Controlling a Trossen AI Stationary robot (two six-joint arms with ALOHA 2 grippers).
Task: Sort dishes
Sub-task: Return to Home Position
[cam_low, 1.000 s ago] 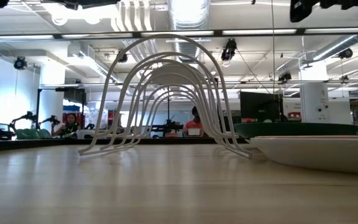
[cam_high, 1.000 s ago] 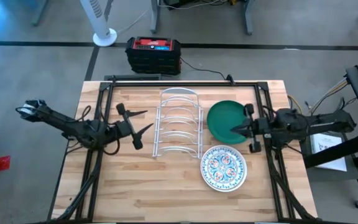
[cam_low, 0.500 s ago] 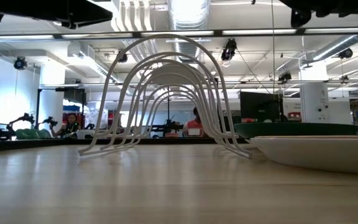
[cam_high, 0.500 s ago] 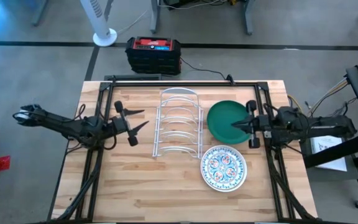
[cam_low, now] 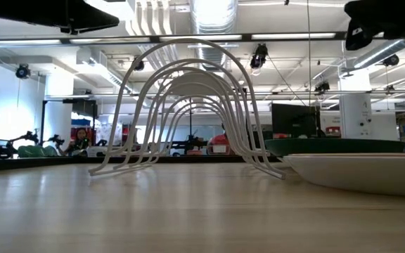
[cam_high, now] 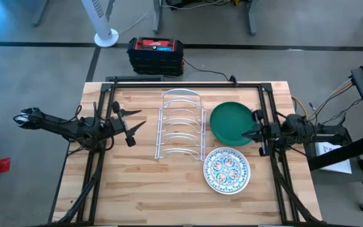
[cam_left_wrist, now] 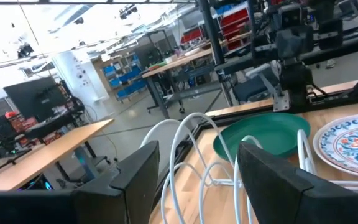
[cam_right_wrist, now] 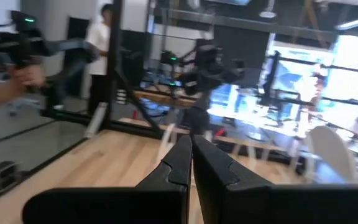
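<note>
The green dish lies flat on the wooden table, right of the white wire rack. The floral dish lies flat nearer the front. Both also show in the left wrist view, green and floral. The blue dish is out of view. My left gripper is open and empty, left of the rack, its fingers wide apart in its wrist view. My right gripper is shut and empty, above the green dish's right rim; its fingers lie together in its wrist view.
The rack's wire arches stand at the table's middle with the plain white dish upright at their far end. A black and red box and a fan base stand on the floor beyond the far edge. A person stands beyond the table.
My left gripper has drawn back toward the table's left and far edge, away from the rack, staying open. My right gripper has drawn back toward the table's right edge, from over the green dish's middle to its right rim, staying shut. The dishes have not moved.
</note>
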